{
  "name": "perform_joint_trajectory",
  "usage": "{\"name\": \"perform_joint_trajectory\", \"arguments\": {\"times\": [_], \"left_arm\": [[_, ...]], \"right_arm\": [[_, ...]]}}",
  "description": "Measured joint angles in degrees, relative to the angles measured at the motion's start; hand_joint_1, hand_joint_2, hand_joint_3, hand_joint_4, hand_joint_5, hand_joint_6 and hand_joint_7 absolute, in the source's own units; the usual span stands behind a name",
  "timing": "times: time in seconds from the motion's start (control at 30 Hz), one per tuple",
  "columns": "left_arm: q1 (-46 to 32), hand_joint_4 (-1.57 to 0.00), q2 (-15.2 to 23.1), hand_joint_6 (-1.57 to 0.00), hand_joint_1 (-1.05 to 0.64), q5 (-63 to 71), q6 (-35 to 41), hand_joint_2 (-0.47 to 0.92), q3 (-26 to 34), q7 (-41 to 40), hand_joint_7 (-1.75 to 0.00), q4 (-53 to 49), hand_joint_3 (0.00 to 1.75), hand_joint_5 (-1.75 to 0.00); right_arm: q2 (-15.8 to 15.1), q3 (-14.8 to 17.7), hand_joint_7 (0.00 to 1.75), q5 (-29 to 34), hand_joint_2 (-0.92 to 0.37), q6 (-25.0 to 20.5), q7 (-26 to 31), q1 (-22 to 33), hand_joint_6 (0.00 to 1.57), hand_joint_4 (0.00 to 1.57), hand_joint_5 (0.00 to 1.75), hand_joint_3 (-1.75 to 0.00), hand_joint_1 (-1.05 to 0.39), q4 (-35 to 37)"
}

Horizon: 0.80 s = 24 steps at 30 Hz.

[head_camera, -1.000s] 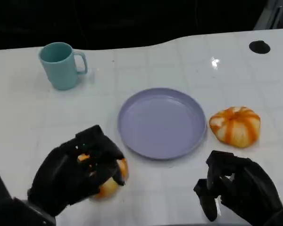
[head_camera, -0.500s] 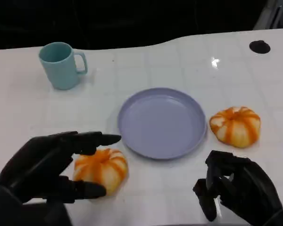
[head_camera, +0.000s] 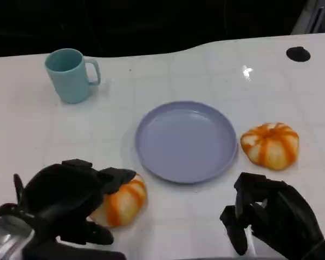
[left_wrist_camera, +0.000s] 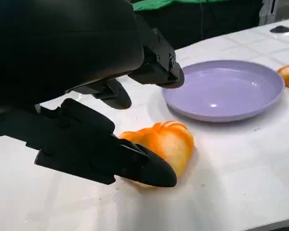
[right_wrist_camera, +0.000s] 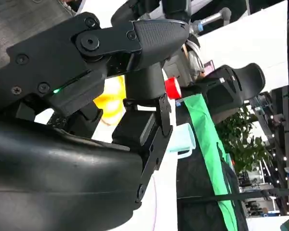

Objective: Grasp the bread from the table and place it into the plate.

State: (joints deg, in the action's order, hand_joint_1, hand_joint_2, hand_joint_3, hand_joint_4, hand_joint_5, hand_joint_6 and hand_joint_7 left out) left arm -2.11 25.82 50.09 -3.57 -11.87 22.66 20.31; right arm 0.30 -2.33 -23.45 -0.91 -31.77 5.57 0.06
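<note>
At the head view's lower left, the left hand is open beside the orange-striped round bread, unlifted on the white table beside the empty lavender plate.

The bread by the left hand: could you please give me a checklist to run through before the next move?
1. Left hand around the nearer bread: not yet, fingers are open beside it in the left wrist view.
2. Grip firm enough to lift: no grip yet; the bread rests on the table.
3. Plate free to receive it: ok, nothing lies in it.
4. Way from bread to plate: ok, the plate's rim is just beside the bread.
5. Right hand out of the way: ok, fingers curled, holding nothing, near the table's front edge.
6. Second bread apart from the plate: ok.
</note>
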Motion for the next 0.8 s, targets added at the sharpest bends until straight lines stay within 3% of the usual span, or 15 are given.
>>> {"name": "perform_joint_trajectory", "arguments": {"times": [0.6, 0.67, 0.73, 0.8], "left_arm": [[10.01, -0.4, -5.61, -0.37, -0.67, 10.13, 5.96, 0.89, -10.59, -15.14, -0.02, -25.52, 0.0, -0.33], [10.77, -0.5, -5.65, -0.47, -0.54, 9.63, 5.57, 0.87, -11.11, -16.72, -0.03, -27.59, 0.0, -0.52], [11.47, -0.53, -5.58, -0.59, -0.42, 8.48, 4.05, 0.87, -11.32, -19.02, -0.03, -29.82, 0.0, -1.11], [12.25, -0.59, -5.3, -0.73, -0.36, 7.08, 2.08, 0.89, -11.48, -21.71, -0.07, -32.08, 0.02, -1.45]], "right_arm": [[-0.27, -0.09, 1.51, 0.01, -0.74, -0.77, 0.43, 0.65, 1.02, 1.19, 1.67, -0.47, -0.95, -1.36], [-0.29, -0.09, 1.51, 0.01, -0.74, -0.81, 0.43, 0.79, 1.02, 1.19, 1.67, -0.47, -0.95, -1.44], [-0.29, -0.09, 1.51, 0.0, -0.73, -0.82, 0.42, 0.83, 1.03, 1.18, 1.68, -0.47, -0.96, -1.52], [-0.29, -0.11, 1.51, 0.01, -0.73, -0.81, 0.42, 0.88, 1.03, 1.19, 1.68, -0.48, -0.97, -1.57]]}}
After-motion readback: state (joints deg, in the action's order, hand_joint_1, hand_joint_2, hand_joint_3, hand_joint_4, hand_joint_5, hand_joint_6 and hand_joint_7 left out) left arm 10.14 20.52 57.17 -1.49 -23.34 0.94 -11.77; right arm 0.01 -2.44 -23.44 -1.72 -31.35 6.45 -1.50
